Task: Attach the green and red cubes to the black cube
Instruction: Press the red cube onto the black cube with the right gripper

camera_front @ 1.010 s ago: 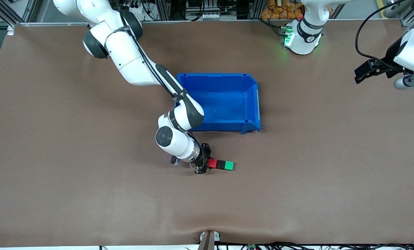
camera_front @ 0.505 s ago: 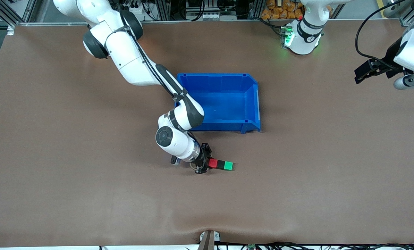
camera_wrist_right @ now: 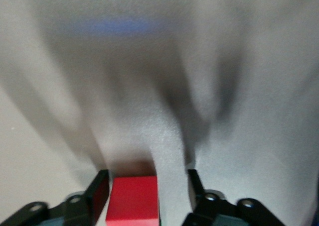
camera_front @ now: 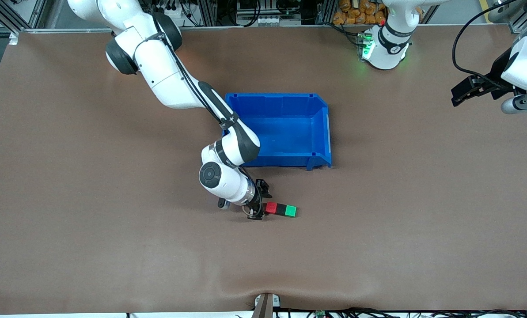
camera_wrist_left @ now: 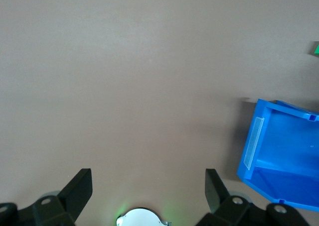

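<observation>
On the worktop [camera_front: 113,247], the red cube [camera_front: 271,208], black cube [camera_front: 281,209] and green cube [camera_front: 291,211] lie in one touching row, nearer the camera than the blue bin [camera_front: 281,95]. The right hand [camera_front: 263,206] is spread around the red cube. In my judgement it should draw straight back without dragging the row. Only the right wrist view shows the gap beside the red cube. The left hand [camera_front: 460,95] waits, spread, over its own end.

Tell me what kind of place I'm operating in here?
Most likely a robotics lab bench: a brown-covered table with two white arms mounted along its edge, an aluminium frame and loose cables around it, and only a blue bin and a red-black-green cube row as props.
</observation>
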